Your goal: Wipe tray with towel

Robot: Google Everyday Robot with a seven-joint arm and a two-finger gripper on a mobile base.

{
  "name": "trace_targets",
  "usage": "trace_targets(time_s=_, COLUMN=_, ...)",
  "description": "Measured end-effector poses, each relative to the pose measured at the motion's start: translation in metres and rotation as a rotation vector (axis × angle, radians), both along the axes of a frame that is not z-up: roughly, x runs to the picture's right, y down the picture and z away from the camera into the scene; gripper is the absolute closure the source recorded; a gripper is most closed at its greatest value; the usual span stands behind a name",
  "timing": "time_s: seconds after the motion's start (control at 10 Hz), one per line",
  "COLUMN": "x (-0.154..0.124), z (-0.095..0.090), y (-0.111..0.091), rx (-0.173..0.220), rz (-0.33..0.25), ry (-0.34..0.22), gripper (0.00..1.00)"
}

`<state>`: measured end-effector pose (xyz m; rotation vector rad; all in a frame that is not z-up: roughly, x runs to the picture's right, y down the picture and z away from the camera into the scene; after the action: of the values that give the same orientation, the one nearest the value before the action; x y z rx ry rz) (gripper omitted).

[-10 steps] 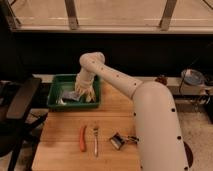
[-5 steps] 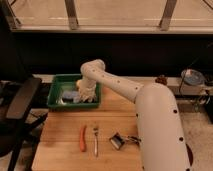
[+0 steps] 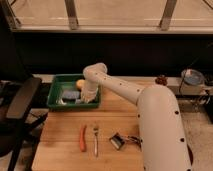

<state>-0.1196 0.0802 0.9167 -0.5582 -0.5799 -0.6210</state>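
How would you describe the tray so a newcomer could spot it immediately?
Start at the wooden table, then go to its far left corner beside the black chair. The tray is the shallow green rectangular bin there, with the robot's gripper inside its right half. Nothing else in view is green, and the fork lies loose on the wood nearer the camera.

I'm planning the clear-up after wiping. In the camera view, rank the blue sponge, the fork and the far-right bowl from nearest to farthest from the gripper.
The gripper is down inside the tray, on its right side.
1. The sponge, in the tray just left of the gripper.
2. The fork, in front of the tray.
3. The bowl, at the far right.
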Motion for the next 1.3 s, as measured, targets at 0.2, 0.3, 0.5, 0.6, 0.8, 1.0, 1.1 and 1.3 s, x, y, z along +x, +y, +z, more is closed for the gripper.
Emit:
trace_targets(time_s=0.2, x=-0.008, z=0.008, y=-0.014, rx=0.027, rz=-0.001, ry=-0.027, gripper=1.00)
trace_targets(time_s=0.3, x=-0.019, z=0.014, y=-0.025, rx=0.050, rz=-0.003, ry=-0.053, gripper=1.00)
trace_targets(time_s=0.5, x=-0.041, z=0.020, y=-0.037, rx=0.081, rz=0.012, ry=-0.106, gripper=1.00)
trace_targets(time_s=0.6, x=-0.048, z=0.021, y=-0.039, rx=0.087, rz=0.021, ry=-0.132, gripper=1.00)
trace_targets(time_s=0.8, x=-0.072, z=0.020, y=-0.027, rx=0.062, rz=0.036, ry=-0.200, gripper=1.00)
trace_targets(time_s=1.0, x=-0.076, z=0.009, y=-0.016, rx=0.048, rz=0.039, ry=-0.228, gripper=1.00)
trace_targets(time_s=1.1, x=-0.074, z=-0.003, y=-0.007, rx=0.035, rz=0.038, ry=-0.235, gripper=1.00)
trace_targets(time_s=1.3, x=-0.059, z=-0.023, y=0.013, rx=0.000, rz=0.037, ry=-0.214, gripper=1.00)
